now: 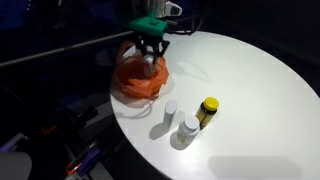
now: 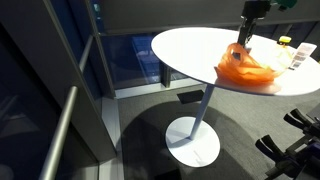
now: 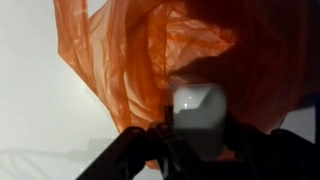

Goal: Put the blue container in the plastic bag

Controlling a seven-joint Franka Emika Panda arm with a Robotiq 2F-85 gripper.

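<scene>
An orange plastic bag (image 1: 138,80) lies crumpled near the edge of a round white table (image 1: 255,85); it also shows in an exterior view (image 2: 245,68) and fills the wrist view (image 3: 115,55). My gripper (image 1: 152,50) hangs directly over the bag's mouth, also seen in an exterior view (image 2: 243,38). In the wrist view the jaws (image 3: 197,135) are shut on a small container with a pale white-grey top (image 3: 197,108), held inside the bag's open mouth. Its blue colour does not show clearly.
Two white-capped bottles (image 1: 170,110) (image 1: 189,127) and a yellow-capped bottle (image 1: 208,108) stand on the table beside the bag. The table has a single pedestal (image 2: 200,110) with a round base. A railing (image 2: 60,130) runs along the floor side.
</scene>
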